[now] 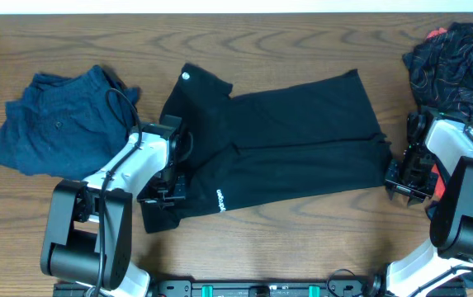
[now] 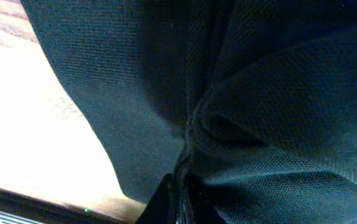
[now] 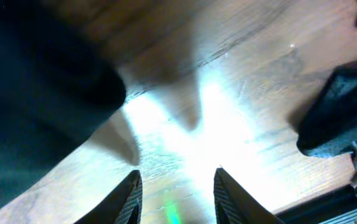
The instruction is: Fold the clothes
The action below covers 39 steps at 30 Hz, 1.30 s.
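My left claw (image 1: 163,188) is clamped on the black shirt (image 1: 286,148); in its wrist view the cloth bunches into creases that run down between the fingers (image 2: 161,202). The shirt lies spread across the middle of the wooden surface (image 1: 302,235), with its white lettering (image 1: 219,200) near that claw and the small white logo (image 1: 184,74) at the far left corner. My right claw (image 3: 177,198) hangs open just off the shirt's right edge, with only bare wood between its tips. A blue garment (image 1: 54,124) lies to the left, and a black garment with pale lines (image 1: 455,54) sits at the far right.
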### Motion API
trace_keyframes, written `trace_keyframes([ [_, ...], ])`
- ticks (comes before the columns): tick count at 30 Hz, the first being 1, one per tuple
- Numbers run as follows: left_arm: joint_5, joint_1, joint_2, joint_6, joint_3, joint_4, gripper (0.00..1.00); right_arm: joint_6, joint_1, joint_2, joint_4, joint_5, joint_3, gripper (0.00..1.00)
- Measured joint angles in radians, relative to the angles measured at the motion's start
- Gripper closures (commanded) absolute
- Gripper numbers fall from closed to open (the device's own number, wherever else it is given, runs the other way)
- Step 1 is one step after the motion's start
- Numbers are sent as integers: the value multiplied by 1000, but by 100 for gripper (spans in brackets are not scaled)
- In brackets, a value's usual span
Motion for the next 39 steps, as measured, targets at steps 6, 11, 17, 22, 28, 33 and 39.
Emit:
trace_keyframes([
  [6,0,0,0,0,0,27,94,-37,4,-117,119,-61,-8,63],
  [11,-2,0,0,0,0,46,94,-97,8,-277,307,-180,-5,83],
  [17,-4,0,0,0,0,53,93,-153,8,-260,379,-286,-3,97],
  [22,-3,0,0,0,0,57,93,-180,28,-153,380,-330,-4,97],
  [28,-4,0,0,0,0,57,93,-195,38,-42,379,-334,-5,98],
  [33,-3,0,0,0,0,53,92,-200,38,-19,332,-288,-5,95],
  [39,-5,0,0,-3,0,34,74,-179,38,-20,237,-171,-3,98],
])
